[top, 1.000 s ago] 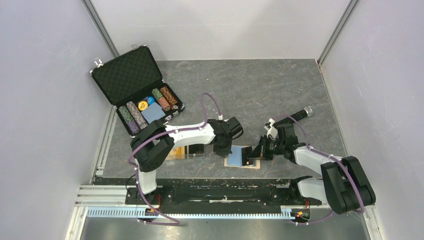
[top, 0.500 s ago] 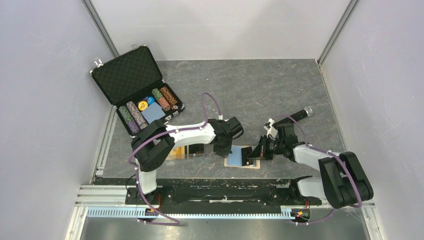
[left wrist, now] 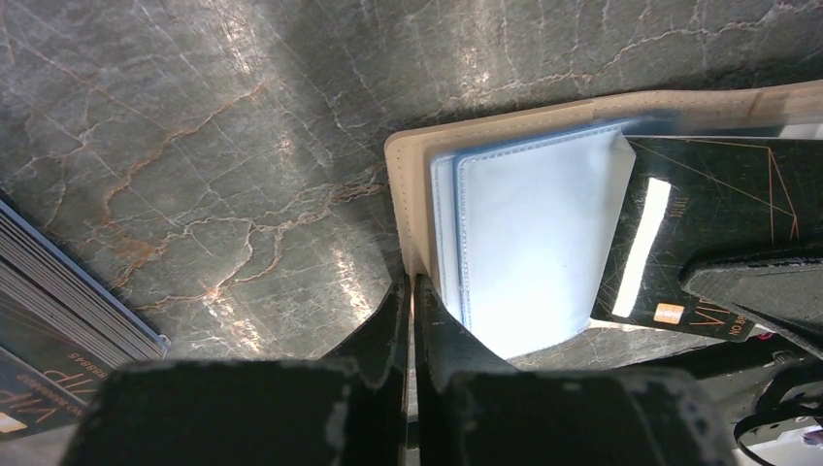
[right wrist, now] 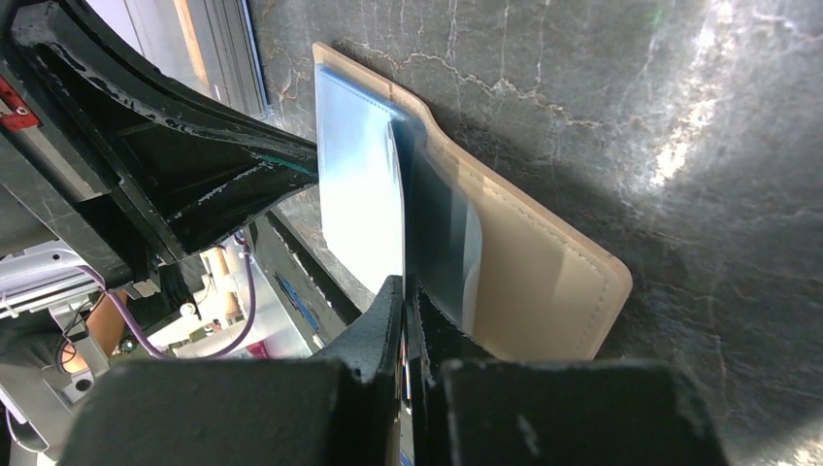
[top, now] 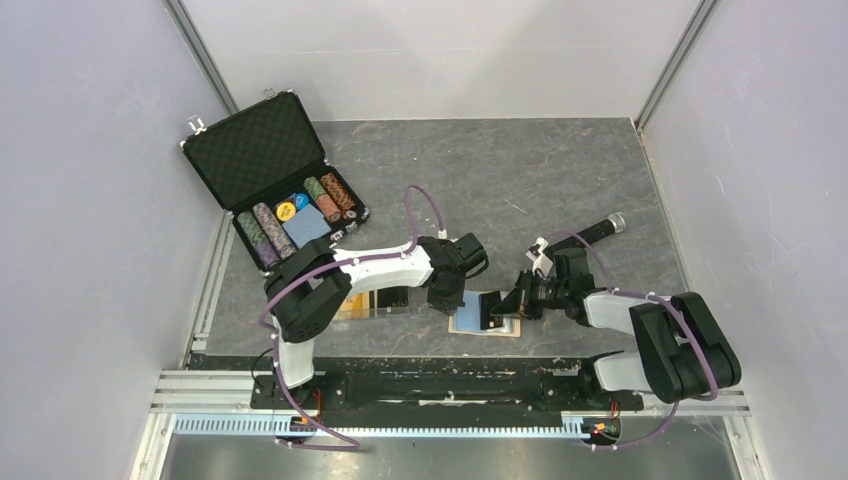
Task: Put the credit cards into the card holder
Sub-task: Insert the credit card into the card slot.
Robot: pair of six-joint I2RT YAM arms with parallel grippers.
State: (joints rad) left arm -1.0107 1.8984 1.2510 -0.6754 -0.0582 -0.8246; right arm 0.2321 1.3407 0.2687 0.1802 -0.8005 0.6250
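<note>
The card holder [top: 470, 318] lies open near the table's front edge, tan outside with light blue pockets [left wrist: 534, 243]. My left gripper [top: 447, 304] is shut on its tan left rim [left wrist: 406, 194]; in the left wrist view the gripper [left wrist: 410, 291] pinches that rim. My right gripper [top: 508, 304] is shut on a black credit card [top: 493, 310] with gold lines [left wrist: 708, 223], held tilted over the holder's right half. The right wrist view shows that card edge-on [right wrist: 399, 194] between the shut fingers, with the gripper [right wrist: 406, 287] above the blue pockets. An orange-gold credit card [top: 351, 304] lies left of the holder.
An open black poker-chip case [top: 262, 150] stands at the back left. A clear box of dark cards [top: 390, 301] lies under the left arm, also seen as a stack [left wrist: 58, 301]. A black cylindrical object [top: 600, 228] lies at the right. A metal rail [top: 420, 384] runs along the near edge.
The right arm has crept slightly left with the black card toward the holder. The left gripper stays pinched on the holder's rim.
</note>
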